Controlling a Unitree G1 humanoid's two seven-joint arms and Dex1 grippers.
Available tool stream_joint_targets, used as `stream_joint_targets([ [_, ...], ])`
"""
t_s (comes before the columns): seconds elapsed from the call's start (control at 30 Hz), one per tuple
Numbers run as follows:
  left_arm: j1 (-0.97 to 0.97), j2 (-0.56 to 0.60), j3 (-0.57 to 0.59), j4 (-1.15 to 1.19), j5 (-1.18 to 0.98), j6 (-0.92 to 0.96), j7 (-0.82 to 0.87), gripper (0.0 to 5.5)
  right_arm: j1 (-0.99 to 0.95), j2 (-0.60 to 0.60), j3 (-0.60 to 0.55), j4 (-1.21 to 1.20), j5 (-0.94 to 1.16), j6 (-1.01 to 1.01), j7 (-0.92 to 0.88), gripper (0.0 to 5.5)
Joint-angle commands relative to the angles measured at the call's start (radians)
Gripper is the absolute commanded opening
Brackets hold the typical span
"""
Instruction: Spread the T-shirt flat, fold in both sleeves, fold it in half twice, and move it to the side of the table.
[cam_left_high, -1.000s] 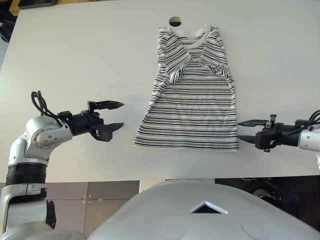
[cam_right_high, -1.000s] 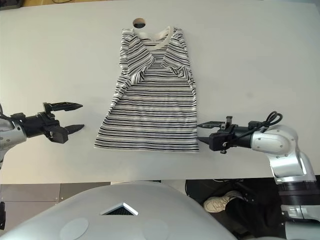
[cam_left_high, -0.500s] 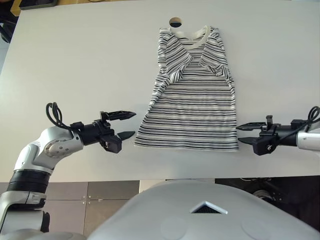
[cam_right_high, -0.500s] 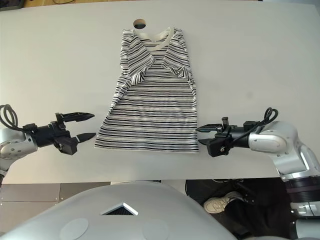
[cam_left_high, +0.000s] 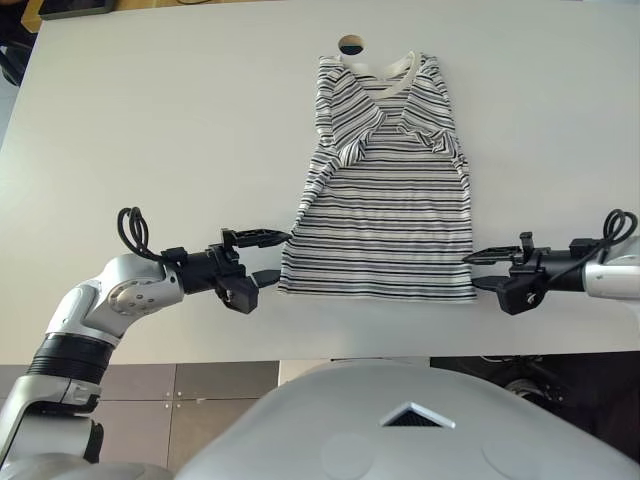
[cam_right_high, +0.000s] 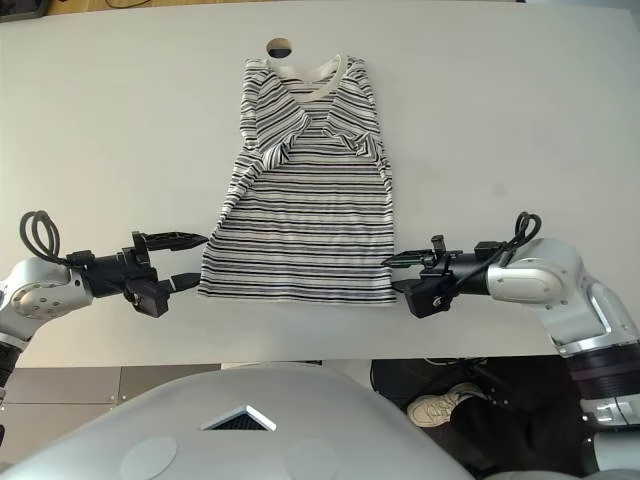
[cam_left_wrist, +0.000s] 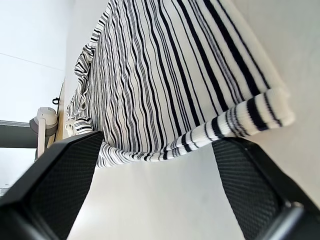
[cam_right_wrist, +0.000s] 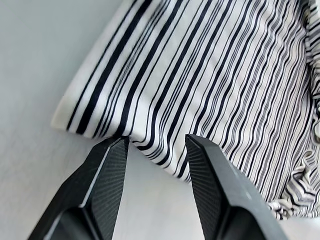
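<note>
T-shirt (cam_left_high: 385, 190): is being carried by the worktop (cam_left_high: 150, 130), midway across, collar at the far side, hem toward the near edge.
Left jaws: are being held at the hem's left corner.
Right jaws: are being held at the hem's right corner.
Small round thing (cam_left_high: 349, 44): is being kept just behind the collar.

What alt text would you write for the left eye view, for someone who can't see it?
A striped T-shirt lies on a white table, sleeves folded in, collar away from the robot. The open left pincer and open right pincer sit at its near hem corners, one on each side.
</note>
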Motion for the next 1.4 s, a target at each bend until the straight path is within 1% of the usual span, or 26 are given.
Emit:
stream_joint_targets([
  [0.03, 0.041, 0.004, -0.09, 0.039, 0.069, 0.04, -0.068, 3.77, 0.006, 0.021, 0.056, 0.023, -0.033, 0.008, 0.005, 2.09],
  [0.1, 0.035, 0.007, -0.101, 0.041, 0.063, 0.041, -0.067, 3.33, -0.001, 0.021, 0.065, 0.027, -0.031, 0.013, 0.004, 2.09],
  [0.13, 0.033, 0.008, -0.107, 0.041, 0.061, 0.042, -0.067, 3.22, -0.004, 0.02, 0.07, 0.028, -0.027, 0.018, 0.007, 2.09],
  [0.3, 0.02, 0.011, -0.13, 0.039, 0.056, 0.045, -0.068, 2.33, -0.005, 0.007, 0.084, 0.022, -0.004, 0.044, 0.018, 1.19],
  [0.33, 0.018, 0.012, -0.132, 0.039, 0.056, 0.046, -0.067, 2.3, -0.004, 0.004, 0.083, 0.019, 0.0, 0.046, 0.019, 1.13],
  [0.37, 0.015, 0.014, -0.133, 0.037, 0.057, 0.046, -0.065, 2.03, -0.004, 0.001, 0.082, 0.016, 0.004, 0.048, 0.02, 0.86],
  [0.43, 0.01, 0.016, -0.138, 0.036, 0.054, 0.049, -0.063, 1.75, -0.01, 0.001, 0.084, 0.015, 0.009, 0.051, 0.024, 0.53],
  [0.5, -0.001, 0.017, -0.138, 0.036, 0.051, 0.049, -0.059, 1.3, -0.016, 0.001, 0.083, 0.015, 0.016, 0.052, 0.026, 0.1],
  [0.67, -0.015, 0.027, -0.146, 0.028, 0.003, 0.059, -0.084, 0.52, -0.019, -0.004, 0.079, 0.005, 0.038, 0.058, 0.031, 0.1],
  [0.77, 0.004, 0.057, -0.163, -0.032, -0.133, 0.095, -0.157, 0.13, -0.016, -0.007, 0.069, -0.003, 0.067, 0.058, 0.034, 0.1],
  [0.87, 0.053, 0.139, -0.187, -0.174, -0.364, 0.189, -0.282, 0.13, 0.013, -0.031, 0.039, -0.066, 0.226, 0.081, 0.07, 0.1],
  [0.93, 0.119, 0.241, -0.201, -0.322, -0.588, 0.319, -0.4, 0.13, 0.046, -0.066, 0.008, -0.114, 0.41, 0.113, 0.13, 0.1],
  [1.03, 0.199, 0.344, -0.187, -0.459, -0.78, 0.429, -0.516, 0.13, 0.086, -0.094, -0.045, -0.146, 0.634, 0.15, 0.221, 0.1],
  [1.1, 0.208, 0.326, -0.14, -0.523, -0.899, 0.454, -0.522, 0.13, 0.106, -0.092, -0.089, -0.165, 0.753, 0.165, 0.267, 0.1],
  [1.17, 0.196, 0.296, -0.094, -0.539, -0.939, 0.46, -0.524, 0.13, 0.112, -0.08, -0.119, -0.175, 0.798, 0.177, 0.289, 0.1],
  [1.3, 0.08, 0.124, -0.015, -0.481, -0.979, 0.525, -0.451, 0.13, -0.01, 0.071, -0.157, -0.086, 0.721, 0.168, 0.176, 0.1],
  [1.4, -0.005, 0.016, 0.017, -0.4, -0.904, 0.582, -0.39, 0.13, -0.1, 0.157, -0.164, -0.028, 0.621, 0.191, 0.072, 0.1],
])
